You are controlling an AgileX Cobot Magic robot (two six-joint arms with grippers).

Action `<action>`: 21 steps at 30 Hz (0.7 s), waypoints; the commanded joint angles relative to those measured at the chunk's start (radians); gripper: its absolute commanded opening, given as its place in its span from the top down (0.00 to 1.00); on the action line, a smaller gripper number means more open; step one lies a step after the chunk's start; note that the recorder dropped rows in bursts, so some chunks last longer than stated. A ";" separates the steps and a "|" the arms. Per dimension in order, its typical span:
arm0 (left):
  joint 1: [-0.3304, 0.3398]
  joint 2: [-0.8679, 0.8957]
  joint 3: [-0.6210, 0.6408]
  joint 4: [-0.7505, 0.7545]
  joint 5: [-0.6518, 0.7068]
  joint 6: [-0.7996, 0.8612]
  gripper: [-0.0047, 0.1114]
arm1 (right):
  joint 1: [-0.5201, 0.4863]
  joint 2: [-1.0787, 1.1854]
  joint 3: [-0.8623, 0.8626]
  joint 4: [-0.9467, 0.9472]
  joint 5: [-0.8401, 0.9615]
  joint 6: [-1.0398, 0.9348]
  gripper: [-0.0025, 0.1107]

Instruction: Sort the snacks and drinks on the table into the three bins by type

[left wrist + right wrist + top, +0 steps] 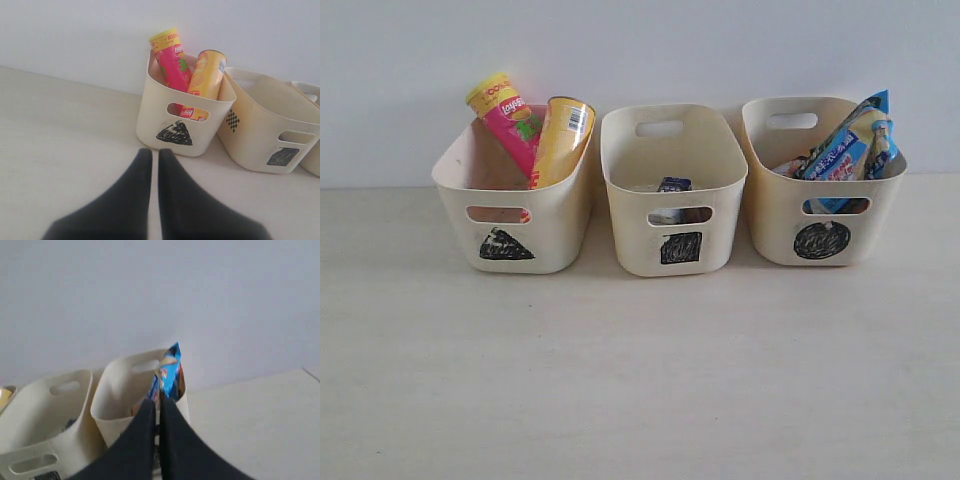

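Three cream bins stand in a row at the back of the table. The triangle bin holds a pink chip canister and a yellow-orange canister, both leaning. A blue-and-white drink carton lies low in the square bin. The circle bin holds blue-and-white foil packets. No arm shows in the exterior view. My left gripper is shut and empty, well back from the triangle bin. My right gripper is shut and empty, before the circle bin and its blue packet.
A plain pale wall rises right behind the bins. In the left wrist view the square bin stands close beside the triangle bin. The table's bare surface stretches from the bins to the front edge of the exterior view.
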 commanded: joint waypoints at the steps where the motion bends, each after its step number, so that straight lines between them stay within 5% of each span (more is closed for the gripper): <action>1: 0.004 0.003 0.002 0.004 -0.007 -0.006 0.92 | -0.002 -0.154 0.015 -0.007 -0.010 -0.006 0.98; 14: 0.004 -0.025 0.012 0.014 -0.007 -0.002 0.92 | -0.002 -0.307 0.015 -0.007 -0.012 -0.006 0.98; 21: 0.004 -0.225 0.098 0.279 0.001 0.012 0.92 | -0.002 -0.307 0.015 -0.007 -0.012 -0.006 0.98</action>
